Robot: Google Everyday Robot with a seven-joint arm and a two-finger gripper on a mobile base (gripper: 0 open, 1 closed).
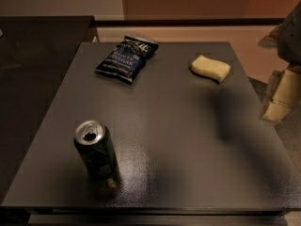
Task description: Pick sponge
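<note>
The sponge (210,68), a small pale yellow soft block with wavy edges, lies flat on the dark table (188,140) at its far right. My gripper (282,95) hangs at the right edge of the view, beyond the table's right side, with cream-coloured fingers (277,108) pointing down. It is right of and nearer than the sponge, well apart from it, and holds nothing that I can see.
A dark blue chip bag (126,58) lies at the far middle-left of the table. An opened dark green can (95,149) stands upright near the front left. A second dark surface (37,60) adjoins on the left.
</note>
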